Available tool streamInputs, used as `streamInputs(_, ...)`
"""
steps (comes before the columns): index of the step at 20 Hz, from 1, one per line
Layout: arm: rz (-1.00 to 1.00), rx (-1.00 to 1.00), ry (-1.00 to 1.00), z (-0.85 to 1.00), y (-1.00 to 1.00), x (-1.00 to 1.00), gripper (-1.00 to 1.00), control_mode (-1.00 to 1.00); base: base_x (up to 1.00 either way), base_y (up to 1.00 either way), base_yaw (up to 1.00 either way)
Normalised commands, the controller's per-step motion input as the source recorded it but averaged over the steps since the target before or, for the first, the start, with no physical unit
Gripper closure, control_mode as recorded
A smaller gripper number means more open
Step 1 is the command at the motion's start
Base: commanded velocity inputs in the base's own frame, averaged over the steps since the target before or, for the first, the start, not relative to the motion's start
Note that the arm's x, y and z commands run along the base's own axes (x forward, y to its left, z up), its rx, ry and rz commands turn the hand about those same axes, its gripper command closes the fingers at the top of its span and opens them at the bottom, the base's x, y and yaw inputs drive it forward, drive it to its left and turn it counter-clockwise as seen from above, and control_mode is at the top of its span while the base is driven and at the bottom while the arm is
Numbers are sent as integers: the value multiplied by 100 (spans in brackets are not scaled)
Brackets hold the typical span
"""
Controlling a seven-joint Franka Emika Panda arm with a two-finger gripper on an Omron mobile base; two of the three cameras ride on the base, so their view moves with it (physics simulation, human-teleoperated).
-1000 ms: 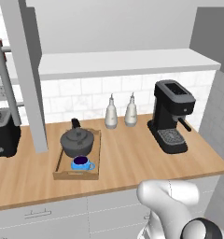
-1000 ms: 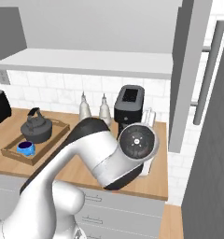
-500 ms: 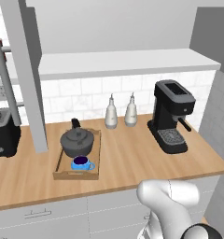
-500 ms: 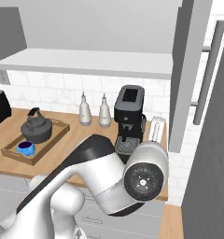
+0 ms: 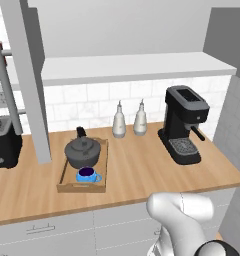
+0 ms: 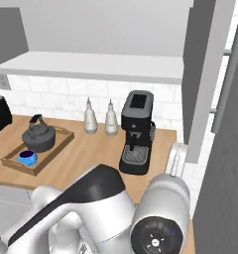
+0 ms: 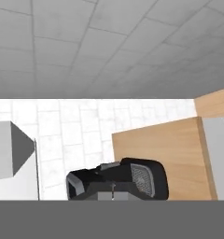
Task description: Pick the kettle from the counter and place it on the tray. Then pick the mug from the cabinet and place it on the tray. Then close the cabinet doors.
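Kettle and mug both on the tray, cabinet door open.

From the left: an open cabinet door (image 5: 23, 80), then the tray (image 5: 62, 180) on the counter (image 5: 137, 170) holding the kettle (image 5: 82, 150) and, nearer, the mug (image 5: 86, 175); 2 bottles (image 5: 128, 119); the coffee machine (image 5: 184, 125). Whether the gripper is clenched or released I cannot tell.

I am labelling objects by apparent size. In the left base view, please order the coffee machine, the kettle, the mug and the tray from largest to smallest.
1. Coffee machine, largest.
2. Tray; its footprint is wider than the kettle's.
3. Kettle, standing on the tray.
4. Mug, clearly smallest.
The coffee machine and tray lie at similar depth, so their order is fairly safe.
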Motion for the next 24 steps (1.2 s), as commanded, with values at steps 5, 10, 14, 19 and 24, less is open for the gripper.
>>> streamInputs(5,0,0,-1,4,-22,-58,100,-100,0,0,0)
streamInputs(10,0,0,0,5,-27,-35,100,-100,0,0,0)
streamInputs(14,0,0,-1,11,-37,-27,100,-100,0,0,0)
streamInputs(19,0,1,-4,21,-38,-4,100,-100,0,0,0)
streamInputs(24,0,7,-1,29,-26,18,100,-100,0,0,0)
